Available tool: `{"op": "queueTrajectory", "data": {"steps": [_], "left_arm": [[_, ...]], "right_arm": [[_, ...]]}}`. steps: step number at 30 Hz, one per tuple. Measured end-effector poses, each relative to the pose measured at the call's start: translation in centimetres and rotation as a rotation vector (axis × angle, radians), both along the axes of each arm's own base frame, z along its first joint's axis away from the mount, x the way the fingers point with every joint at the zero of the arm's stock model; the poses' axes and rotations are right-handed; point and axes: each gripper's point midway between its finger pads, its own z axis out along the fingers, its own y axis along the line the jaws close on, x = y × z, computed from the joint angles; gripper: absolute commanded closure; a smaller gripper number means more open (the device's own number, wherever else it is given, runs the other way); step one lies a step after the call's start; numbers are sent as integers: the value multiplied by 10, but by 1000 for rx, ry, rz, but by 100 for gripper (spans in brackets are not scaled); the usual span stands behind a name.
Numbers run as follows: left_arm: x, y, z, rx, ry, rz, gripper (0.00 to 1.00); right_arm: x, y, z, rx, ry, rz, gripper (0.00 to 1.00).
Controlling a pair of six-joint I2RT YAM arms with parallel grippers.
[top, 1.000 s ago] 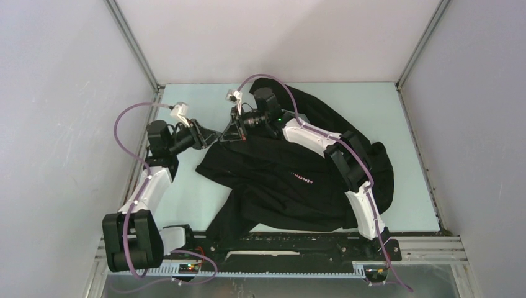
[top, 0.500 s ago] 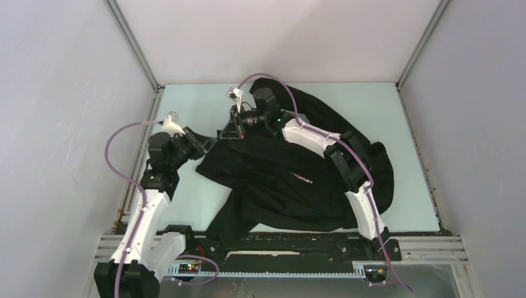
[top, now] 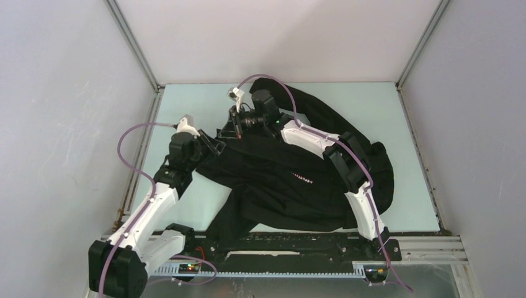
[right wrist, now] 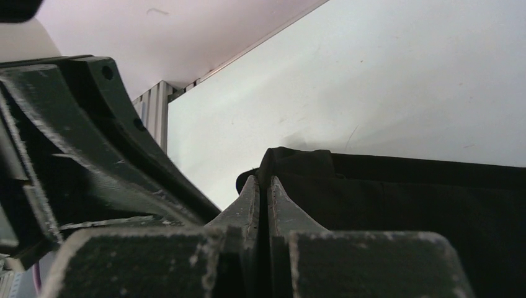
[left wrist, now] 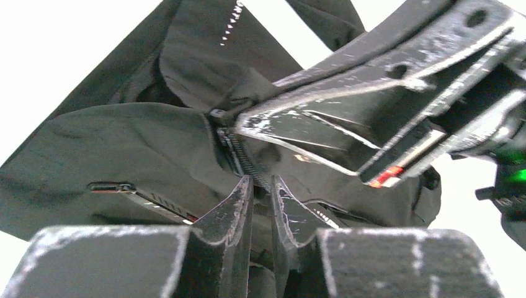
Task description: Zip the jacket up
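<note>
The black jacket (top: 298, 186) lies crumpled across the middle and right of the table, pale lettering (top: 302, 178) facing up. My right gripper (top: 229, 129) is shut on a folded edge of the jacket (right wrist: 403, 205) at its far left corner; its fingertips (right wrist: 261, 180) pinch the fabric. My left gripper (top: 218, 146) is just below it at the same corner. In the left wrist view its jaws (left wrist: 260, 181) stand almost together, and the zipper teeth (left wrist: 239, 149) run down between them. The right gripper's body (left wrist: 372, 112) hangs close above.
The pale green table (top: 186, 105) is boxed in by grey walls with metal posts (top: 133, 46) at the far corners. Purple cables (top: 127, 133) loop off both arms. The right arm (top: 347, 167) lies across the jacket. A rail (top: 298, 239) runs along the near edge.
My left arm has kept its gripper at the jacket's far left corner, under the right gripper. The right gripper has barely moved.
</note>
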Motion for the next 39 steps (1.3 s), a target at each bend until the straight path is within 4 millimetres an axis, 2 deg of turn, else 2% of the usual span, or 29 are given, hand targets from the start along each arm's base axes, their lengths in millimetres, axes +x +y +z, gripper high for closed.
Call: {"op": "queueTrajectory", "data": {"steps": [4,15,20,25,29,34,39], "left_arm": [[5,7,-12,29,32,44,76],[13,10,-23,53,51,74,80],[16,13,-31,75,68,90,75],[17,16,-38,95,86,103,74],[18,18,-39,116,81,105,73],[19,19,-40,143,75,105,66],[18,18,-41,166,67,93,66]], "right_arm": [[1,-1,-1,-2,0,-7,100],[0,-2,5,3,-7,-11,100],[0,-2,5,3,-8,-11,100],[0,-2,5,2,-7,-11,100],[0,-2,5,2,-8,-11,100],[-1,-3,6,3,-9,-11,100],[-1,-3,6,4,-9,-11,100]]}}
